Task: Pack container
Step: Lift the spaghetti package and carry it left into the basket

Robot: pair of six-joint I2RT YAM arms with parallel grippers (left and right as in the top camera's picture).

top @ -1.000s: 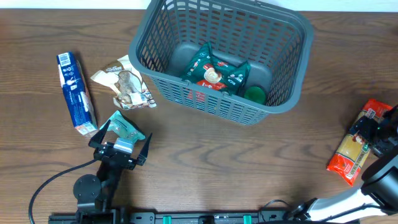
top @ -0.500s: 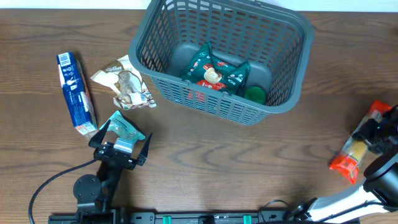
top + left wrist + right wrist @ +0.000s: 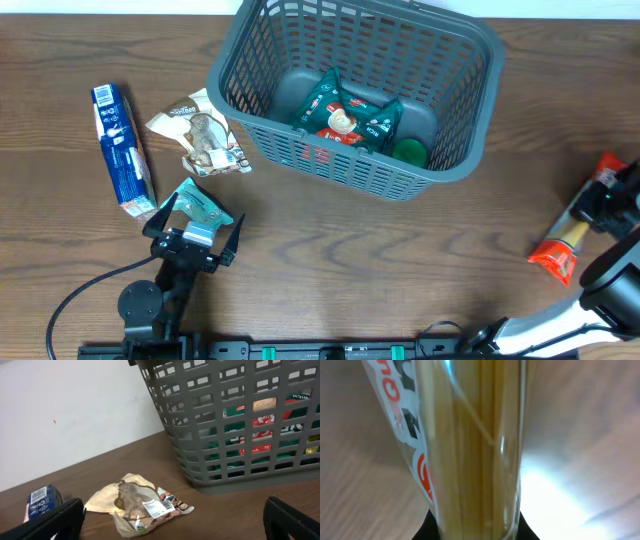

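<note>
Right gripper [image 3: 612, 200]: jaws clamped on the spaghetti pack [image 3: 572, 228], probably gripped near the middle so it can swing over the rim. Pack hangs slanted, low end at or near the tabletop [image 3: 400, 270]; contact unclear. Left gripper [image 3: 200, 218]: jaws spread wide, holding nothing, teal packet [image 3: 205, 207] lying between them, likely next pick. Just beyond the left jaws, crumpled snack bag [image 3: 135, 505]; off to their left, blue carton [image 3: 122, 150]. Farthest ahead, the container [image 3: 350, 160], well apart from the right jaws, green-red packet [image 3: 345, 115] already inside.

Right wrist view shows the noodles close up [image 3: 470, 445], finger edges at the bottom. Left wrist view misses the teal packet but shows the contents through the lattice [image 3: 225, 420].
</note>
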